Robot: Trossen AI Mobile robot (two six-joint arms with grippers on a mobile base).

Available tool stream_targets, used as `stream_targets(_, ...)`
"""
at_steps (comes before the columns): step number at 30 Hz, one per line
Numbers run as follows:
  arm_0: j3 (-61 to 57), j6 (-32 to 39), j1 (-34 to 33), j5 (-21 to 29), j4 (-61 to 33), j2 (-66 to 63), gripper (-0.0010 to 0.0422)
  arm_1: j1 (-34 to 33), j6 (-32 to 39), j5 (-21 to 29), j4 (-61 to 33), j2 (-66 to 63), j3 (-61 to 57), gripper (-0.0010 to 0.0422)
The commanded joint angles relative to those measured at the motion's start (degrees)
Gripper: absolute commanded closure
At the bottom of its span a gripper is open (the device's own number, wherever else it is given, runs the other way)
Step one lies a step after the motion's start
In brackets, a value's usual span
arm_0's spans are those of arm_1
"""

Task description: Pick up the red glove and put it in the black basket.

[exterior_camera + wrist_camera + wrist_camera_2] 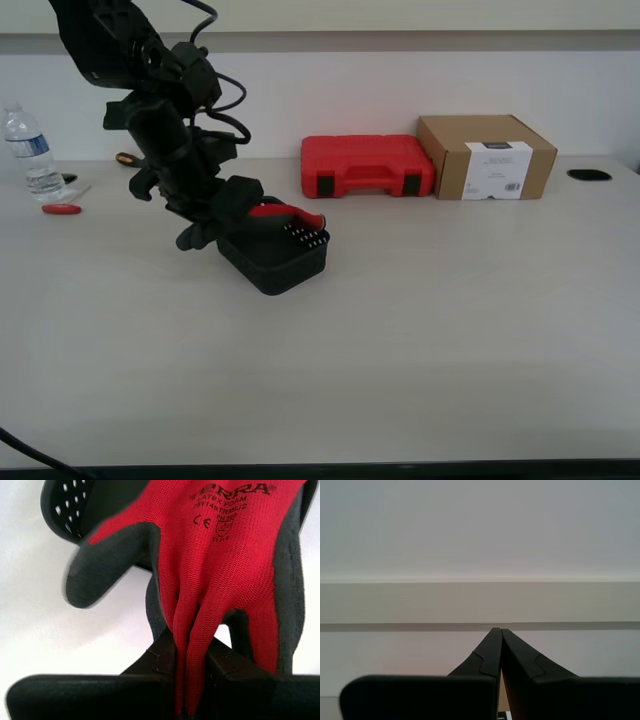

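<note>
My first hand (192, 680) is clamped on a fold of the red glove (215, 580), arm angled down from the exterior view's upper left. Glove (285, 213) hangs over the black basket (275, 255), partly inside, mid-bench (450, 330). My second hand (500, 632) is closed on nothing, pointing at a blank wall.
</note>
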Motion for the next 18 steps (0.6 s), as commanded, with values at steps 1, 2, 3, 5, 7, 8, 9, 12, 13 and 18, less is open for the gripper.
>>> stream_targets(1, 0.07, 0.15, 0.0, 0.02, 0.13, 0.0, 0.0412, -0.11, 0.44, 0.13, -0.44, 0.44, 3.23, 0.0413)
stream_targets(2, 0.07, 0.15, 0.0, 0.02, 0.13, 0.0, 0.0412, -0.11, 1.25, -0.15, -0.37, 0.44, 4.72, 0.0413)
stream_targets(3, 0.07, 0.15, 0.0, 0.04, 0.15, 0.0, 0.0412, -0.11, 1.68, -0.24, -0.57, 0.44, 6.14, 0.0413)
stream_targets(5, 0.07, 0.15, 0.0, 0.04, 0.15, 0.0, 0.0412, -0.15, 1.84, -0.26, -1.55, 0.44, 8.61, 0.0413)
stream_targets(7, 0.07, 0.15, 0.0, 0.02, 0.09, 0.0, 0.0412, -0.28, 1.92, -0.24, -2.32, 0.44, 10.25, 0.0413)
stream_targets(8, 0.07, 0.15, 0.0, 0.02, 0.09, 0.0, 0.0412, -0.44, 2.16, -0.24, -2.47, 0.44, 10.62, 0.0413)
stream_targets(9, 0.07, 0.15, 0.0, 0.02, 0.11, 0.0, 0.0412, -0.68, 2.27, -0.24, -2.49, 0.44, 10.62, 0.0413)
stream_targets(12, 0.07, 0.15, 0.0, 0.04, 0.09, 0.0, 0.0412, -1.03, 2.32, -0.26, -2.4, 0.44, 9.6, 0.0413)
stream_targets(13, 0.07, 0.15, 0.0, 0.04, 0.09, 0.0, 0.0412, -1.05, 2.27, -0.26, -2.01, 0.44, 9.18, 0.0413)
stream_targets(18, 0.07, 0.15, 0.0, 0.04, 0.11, 0.0, 0.0412, -1.07, 0.63, -0.24, -1.86, 0.44, 8.96, 0.0356)
